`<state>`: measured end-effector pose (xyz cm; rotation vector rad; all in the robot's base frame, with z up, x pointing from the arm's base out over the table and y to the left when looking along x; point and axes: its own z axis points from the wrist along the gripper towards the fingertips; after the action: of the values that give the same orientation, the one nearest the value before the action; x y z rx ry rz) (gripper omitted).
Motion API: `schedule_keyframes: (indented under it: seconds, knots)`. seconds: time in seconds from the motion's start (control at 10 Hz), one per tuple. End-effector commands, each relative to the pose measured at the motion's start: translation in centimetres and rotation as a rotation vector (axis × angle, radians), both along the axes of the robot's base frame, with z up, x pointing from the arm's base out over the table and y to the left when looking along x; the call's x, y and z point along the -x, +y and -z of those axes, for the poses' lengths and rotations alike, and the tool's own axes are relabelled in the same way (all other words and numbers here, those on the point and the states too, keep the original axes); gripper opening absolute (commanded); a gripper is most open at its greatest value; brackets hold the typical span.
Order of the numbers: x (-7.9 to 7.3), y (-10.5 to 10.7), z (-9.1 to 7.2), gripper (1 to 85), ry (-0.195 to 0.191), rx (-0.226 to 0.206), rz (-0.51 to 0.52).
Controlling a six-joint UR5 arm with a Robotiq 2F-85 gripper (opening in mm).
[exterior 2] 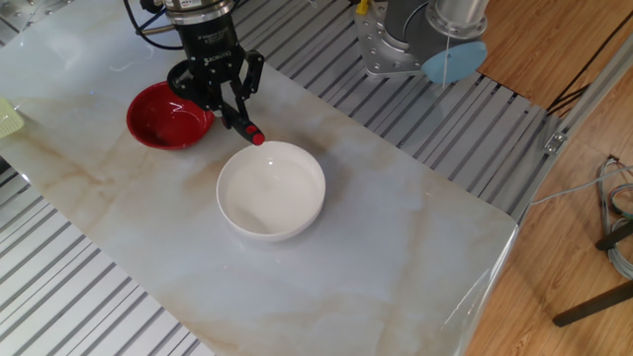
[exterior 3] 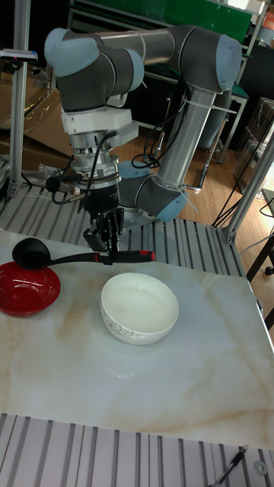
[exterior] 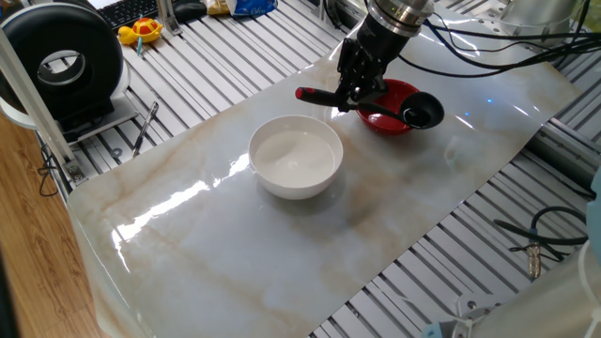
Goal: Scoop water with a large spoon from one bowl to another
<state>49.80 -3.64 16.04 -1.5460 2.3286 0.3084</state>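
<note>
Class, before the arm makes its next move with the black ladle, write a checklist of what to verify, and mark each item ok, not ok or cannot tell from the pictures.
1. Gripper shut on the black ladle's thin handle: ok.
2. Ladle handle roughly level: ok in the tall view.
3. Ladle's round scoop raised above the glossy red bowl, beside its rim: ok.
4. Water left in the scoop: cannot tell.
5. Water in the red bowl: cannot tell, its inside is shiny.
6. Large white bowl upright, apart from the red bowl, nothing lying between them: ok.
</note>
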Motion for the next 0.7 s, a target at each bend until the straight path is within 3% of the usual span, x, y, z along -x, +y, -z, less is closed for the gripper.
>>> schedule_keyframes:
  seconds: [0.0, 0.6]
  knots:
    - [-0.14, -0.18, -0.24, 1.3, -0.007, 0.002, -0.004]
    - [-0.2, -0.91, -0.15, 1.3, -0.014, 0.028, -0.015]
